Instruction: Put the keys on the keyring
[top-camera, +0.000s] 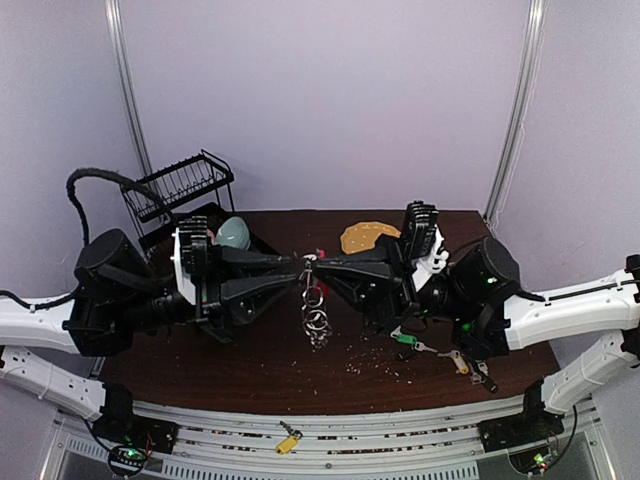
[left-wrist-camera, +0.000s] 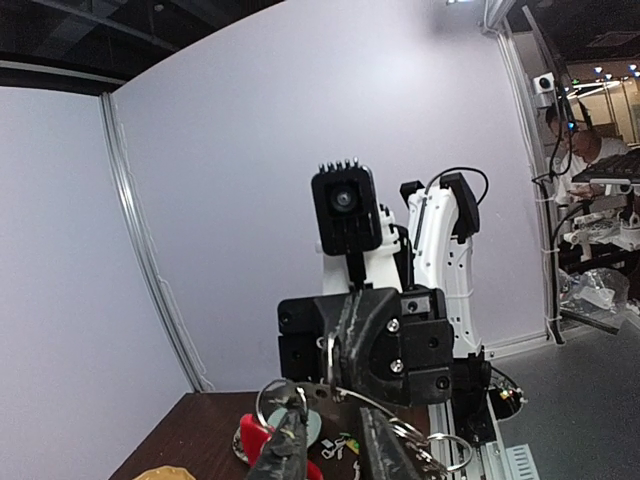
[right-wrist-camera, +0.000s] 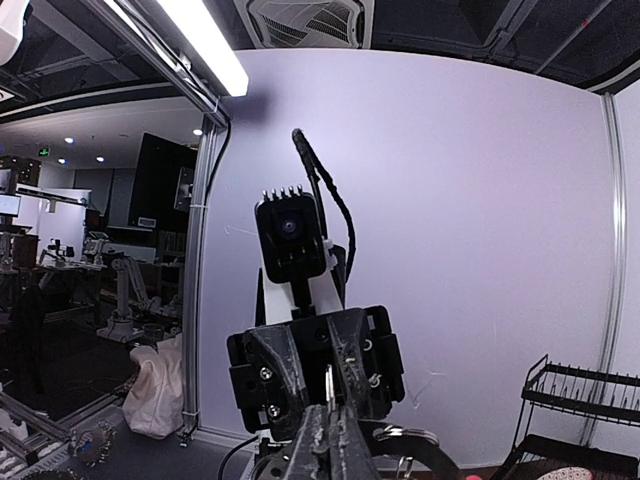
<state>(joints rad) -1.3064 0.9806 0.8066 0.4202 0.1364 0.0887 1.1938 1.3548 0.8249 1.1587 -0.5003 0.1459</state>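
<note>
Got the right end effector (right-wrist-camera: 330, 445) pinched shut on the keyring (top-camera: 316, 313) of linked silver loops, dangling above the dark wooden bench (top-camera: 250, 360). Can't tell whether the left end effector (left-wrist-camera: 335, 452) grips it. Seems like threading setup; next up, fetching a key. One keyring, about three tagged silver keys (top-camera: 405, 340) lying bench-right, one yellow-tagged key (top-camera: 288, 441) on the front rail (top-camera: 400, 425).

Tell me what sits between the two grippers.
The keyring: it hangs between the left gripper and right gripper, its silver loops dangling below. The top view shows it.
</note>
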